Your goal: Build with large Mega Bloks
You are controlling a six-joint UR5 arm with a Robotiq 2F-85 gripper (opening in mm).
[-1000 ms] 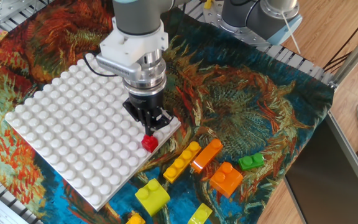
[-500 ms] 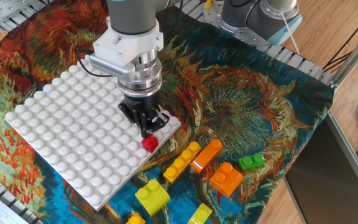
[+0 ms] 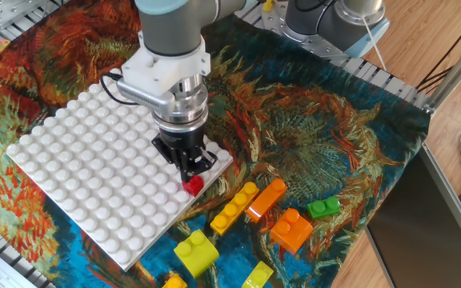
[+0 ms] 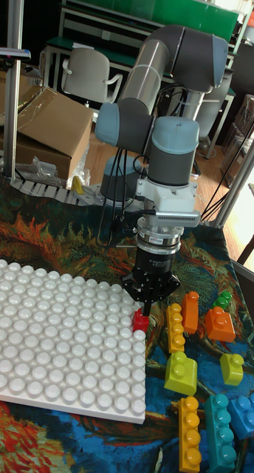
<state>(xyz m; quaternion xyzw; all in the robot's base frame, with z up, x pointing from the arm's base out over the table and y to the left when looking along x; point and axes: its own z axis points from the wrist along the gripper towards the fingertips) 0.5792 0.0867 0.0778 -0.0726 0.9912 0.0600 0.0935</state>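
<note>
- The small red block [image 3: 192,186] sat on the white baseplate [image 3: 78,160], right at the plate's edge nearest the loose bricks; in the tall fixed view it [image 4: 141,321] sat on the outermost row of studs.
- My gripper [image 3: 187,166] stood directly above the red block, pointing straight down, fingertips at or just over its top. Whether my jaws were gripping the block, pressing on it or slightly parted I could not tell; the fingers looked drawn close together.
- I judged the step in hand to be seating that block on the baseplate's studs. To do it well I needed to stay vertical, push squarely down so the block sat flat and not cocked on the edge row, then let go fully before lifting straight up.
- A sideways drag on the way out could have tipped the block off the plate's edge, so close was it to the rim.
- Beyond the baseplate's edge, on the patterned cloth [image 3: 310,136], lay the next candidates: a yellow bar [image 3: 234,207] touching an orange bar [image 3: 266,199], an orange block [image 3: 292,229] and a small green block [image 3: 323,208] a little further out.
- A lime block [image 3: 196,251] lay off the baseplate's near corner.
</note>
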